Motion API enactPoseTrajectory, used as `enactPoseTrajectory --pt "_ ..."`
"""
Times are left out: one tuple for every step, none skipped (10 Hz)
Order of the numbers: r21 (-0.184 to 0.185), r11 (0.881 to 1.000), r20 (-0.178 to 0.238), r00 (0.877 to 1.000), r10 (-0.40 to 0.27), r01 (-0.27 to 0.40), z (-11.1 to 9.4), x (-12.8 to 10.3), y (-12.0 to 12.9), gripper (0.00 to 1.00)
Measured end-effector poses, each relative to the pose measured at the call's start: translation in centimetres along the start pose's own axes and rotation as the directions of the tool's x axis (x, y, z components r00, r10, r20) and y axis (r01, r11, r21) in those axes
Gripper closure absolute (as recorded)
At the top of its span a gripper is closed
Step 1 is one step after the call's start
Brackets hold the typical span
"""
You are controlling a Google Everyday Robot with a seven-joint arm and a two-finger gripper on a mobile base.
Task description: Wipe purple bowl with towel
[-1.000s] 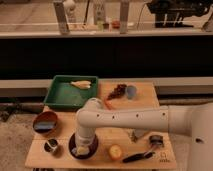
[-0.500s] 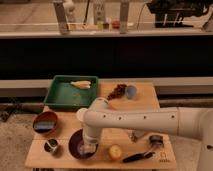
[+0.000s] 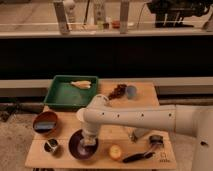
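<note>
Purple bowl (image 3: 79,146) at the front left of the surface (image 3: 147,98), upright, between a small metal cup (image 3: 51,146) on its left and a yellow-orange fruit (image 3: 116,151) on its right. Brown bowl (image 3: 46,123) behind and to the left, well apart.

Pincer (image 3: 89,140) lowered into the bowl's hollow, slightly right of centre, at the end of the white arm (image 3: 135,117) reaching in from the right. Impossible to tell whether spread or clamped. Towel not separately distinguishable beneath it.

Against a second ago: wrist then already over the bowl, now shifted slightly across it. Bowl itself in the same spot. Probable meaning: wiping stroke under way across the inside, task mid-course rather than finished.

Farther out: green tray (image 3: 62,95) at the rear left, dark cluster (image 3: 118,91) and blue cup (image 3: 131,91) at the rear, black-handled tool (image 3: 137,157) at the front right.
</note>
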Motion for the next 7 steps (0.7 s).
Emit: enactPoseTrajectory --pt "-0.007 1.000 -0.003 1.000 -0.006 0.006 0.0 0.2 0.6 1.00" --pt "-0.011 1.000 -0.008 1.000 -0.012 0.012 0.1 0.5 1.0 1.00" --pt "-0.013 1.000 -0.016 1.000 -0.022 0.021 0.2 0.9 1.2 1.00" --pt "-0.015 0.999 -0.026 0.999 -0.032 0.032 0.2 1.4 1.4 1.00" --pt "-0.012 0.999 -0.039 0.998 -0.048 0.048 0.4 2.2 1.4 1.00" --pt "-0.005 0.998 -0.053 0.996 -0.070 0.069 0.7 3.4 1.2 1.00" --pt "0.001 0.997 -0.062 0.995 -0.082 0.082 0.8 4.0 1.0 1.00"
